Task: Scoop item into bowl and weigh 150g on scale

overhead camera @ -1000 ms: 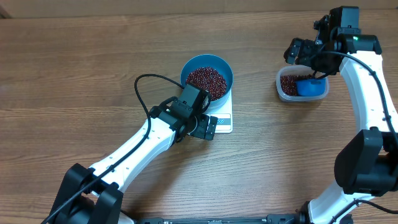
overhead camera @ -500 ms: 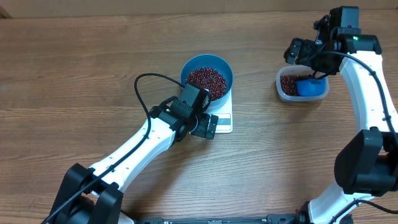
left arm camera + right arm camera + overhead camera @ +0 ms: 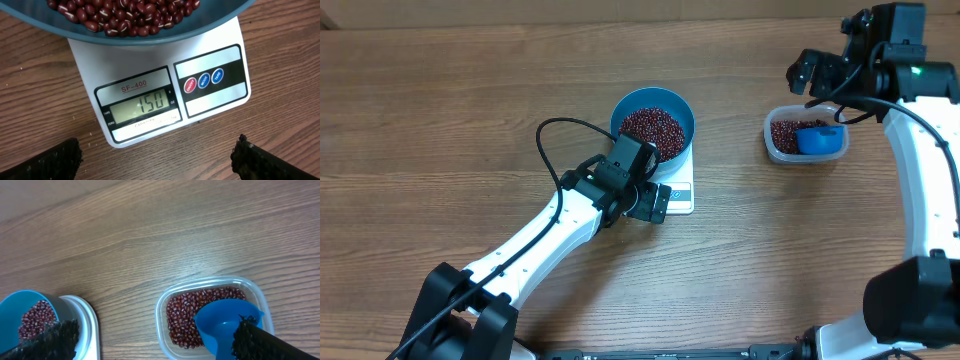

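Observation:
The blue bowl (image 3: 653, 122) stands on the white scale (image 3: 680, 192) and holds a heap of red-brown beans (image 3: 652, 128). In the left wrist view the scale (image 3: 165, 95) shows 150 on its display, below the bowl's rim (image 3: 150, 39) and the beans (image 3: 120, 12). My left gripper (image 3: 157, 160) hovers open over bare wood just in front of the scale, empty. My right gripper (image 3: 825, 85) is open and empty, above and behind the tub. From the right wrist I see the bowl (image 3: 20, 311) at the lower left.
A clear plastic tub (image 3: 769, 135) at the right holds more beans (image 3: 187, 315) and a small blue scoop (image 3: 225, 322) lying in it. A black cable (image 3: 550, 150) loops over the left arm. Wooden tabletop lies all around.
My right arm has drawn back up and to the right, away from the tub. The left arm, bowl and scale have not moved.

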Controlling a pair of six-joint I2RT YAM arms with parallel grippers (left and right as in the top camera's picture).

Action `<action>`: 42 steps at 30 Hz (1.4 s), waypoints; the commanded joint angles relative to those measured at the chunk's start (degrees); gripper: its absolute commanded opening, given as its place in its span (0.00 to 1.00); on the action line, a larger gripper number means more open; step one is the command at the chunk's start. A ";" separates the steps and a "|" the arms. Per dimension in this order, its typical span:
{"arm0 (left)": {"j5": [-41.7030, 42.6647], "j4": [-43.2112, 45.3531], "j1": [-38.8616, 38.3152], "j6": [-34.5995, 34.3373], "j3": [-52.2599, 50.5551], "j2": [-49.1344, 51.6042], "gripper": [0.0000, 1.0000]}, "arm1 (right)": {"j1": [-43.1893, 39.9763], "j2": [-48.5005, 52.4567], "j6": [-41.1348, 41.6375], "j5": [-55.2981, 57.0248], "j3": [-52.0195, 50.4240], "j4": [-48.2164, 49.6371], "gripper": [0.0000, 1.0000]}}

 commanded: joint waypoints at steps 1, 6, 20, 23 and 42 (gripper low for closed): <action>0.04 0.22 -0.28 1.09 -0.09 0.07 0.99 | -0.07 -1.42 0.20 -0.33 -0.02 0.20 1.00; 0.04 0.20 -0.28 1.09 -0.09 0.07 0.99 | -0.07 -3.02 0.20 -0.33 -0.02 0.17 1.00; 0.04 0.22 -0.28 1.07 -0.09 0.07 1.00 | -0.07 -11.45 0.20 -0.33 -0.02 0.17 1.00; 0.02 0.22 -0.28 1.09 -0.09 0.07 1.00 | -0.07 -13.68 0.20 -0.33 -0.02 0.15 1.00; 0.04 0.22 -0.28 1.09 -0.09 0.07 0.99 | -0.09 -27.08 -0.22 6.95 -0.02 -1.40 1.00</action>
